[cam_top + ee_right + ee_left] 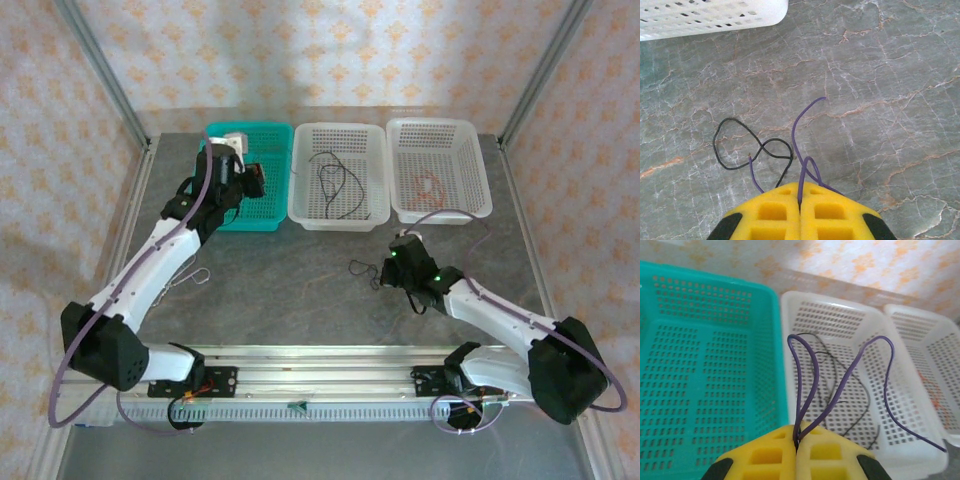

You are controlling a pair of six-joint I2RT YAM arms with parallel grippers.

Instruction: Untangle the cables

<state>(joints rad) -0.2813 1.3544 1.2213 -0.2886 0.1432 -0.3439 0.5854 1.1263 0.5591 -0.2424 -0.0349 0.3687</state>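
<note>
Lifting could drag the black wire (735, 145) along; it looks crossed with the purple wire (796, 130) clamped in the right gripper (800, 200) on the table (890, 75). Far left, the left gripper (797, 442) pinches a second purple wire (812, 375) between teal basket (772, 340) and white basket (840, 305).

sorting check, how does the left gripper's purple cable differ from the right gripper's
The left purple cable, in the left gripper, arches up in loops over the teal basket and white basket; the right purple cable, in the right gripper, curls over the table. A looped black cable lies beside the right one; the left one hangs free. Both are thin, purple, pinched by shut jaws.
</note>
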